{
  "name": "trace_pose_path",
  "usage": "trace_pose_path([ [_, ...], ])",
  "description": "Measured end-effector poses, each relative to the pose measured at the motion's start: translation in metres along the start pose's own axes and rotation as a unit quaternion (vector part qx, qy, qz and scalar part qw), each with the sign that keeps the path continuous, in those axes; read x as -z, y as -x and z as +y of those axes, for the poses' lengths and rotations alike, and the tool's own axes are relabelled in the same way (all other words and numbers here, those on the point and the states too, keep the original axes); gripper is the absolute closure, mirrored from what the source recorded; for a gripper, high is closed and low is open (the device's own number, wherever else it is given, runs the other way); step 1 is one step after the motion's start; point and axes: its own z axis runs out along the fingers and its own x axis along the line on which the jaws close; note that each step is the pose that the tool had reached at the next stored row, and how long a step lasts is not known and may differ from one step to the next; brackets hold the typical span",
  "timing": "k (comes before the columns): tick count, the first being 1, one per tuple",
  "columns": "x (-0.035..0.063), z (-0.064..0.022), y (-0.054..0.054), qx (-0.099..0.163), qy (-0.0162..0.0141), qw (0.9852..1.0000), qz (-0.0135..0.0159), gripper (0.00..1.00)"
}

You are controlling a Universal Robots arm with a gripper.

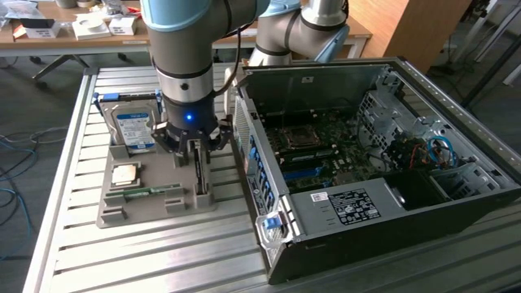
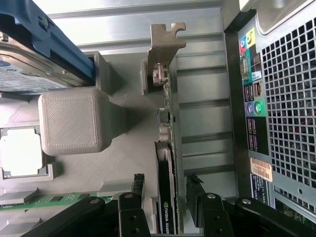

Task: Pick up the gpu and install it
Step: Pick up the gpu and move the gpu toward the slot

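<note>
Two black fingers (image 2: 196, 197) of my gripper (image 2: 167, 190) stand wide apart, one on each side of the gpu (image 2: 165, 168) — a thin dark card with a silver metal strip at one end. Nothing is gripped. The card stands on its edge in a slot of the grey plastic tray (image 1: 130, 210). I also see a silver hard drive with a blue-white label (image 1: 134, 129) there. Just beside the tray — on the exterior view's right — sits the open black computer case (image 1: 366, 201).

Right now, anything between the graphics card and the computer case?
Wrist view: only bare table and one finger of the open end effector, which straddles the graphics card. Nothing else before the computer case.
</note>
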Motion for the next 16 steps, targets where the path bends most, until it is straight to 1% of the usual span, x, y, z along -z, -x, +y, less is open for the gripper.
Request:
trace_pose_path([
  [4,-0.0036,0.0018,-0.0003,0.0,-0.0001,1.0,0.0001,0.53],
  [10,-0.0071,0.0018,-0.0004,0.0,-0.0005,1.0,0.0,0.53],
  [16,-0.0074,0.0018,-0.0004,0.0,-0.0007,1.0,0.0,0.53],
])
